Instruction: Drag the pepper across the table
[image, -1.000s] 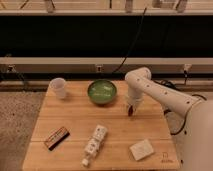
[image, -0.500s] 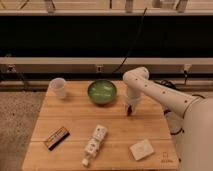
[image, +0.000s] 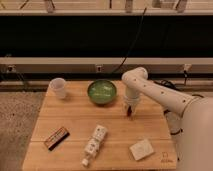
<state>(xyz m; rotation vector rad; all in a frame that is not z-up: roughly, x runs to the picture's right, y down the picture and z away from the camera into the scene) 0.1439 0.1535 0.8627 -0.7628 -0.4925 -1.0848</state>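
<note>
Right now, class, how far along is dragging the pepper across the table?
Done: the hand is low over the table, beside the green bowl. Under way: its tip holds the small dark-red pepper. Left: the drag itself across the planks.

Light wooden plank table (image: 75, 119): matt, grain showing. Round green bowl (image: 91, 95): glossy. White arm casing (image: 161, 95): smooth, plastic-looking. Gripper (image: 129, 111) low over the wood, right of bowl.

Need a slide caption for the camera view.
Gripper holding the pepper above the wooden table, beside the green bowl.
</note>
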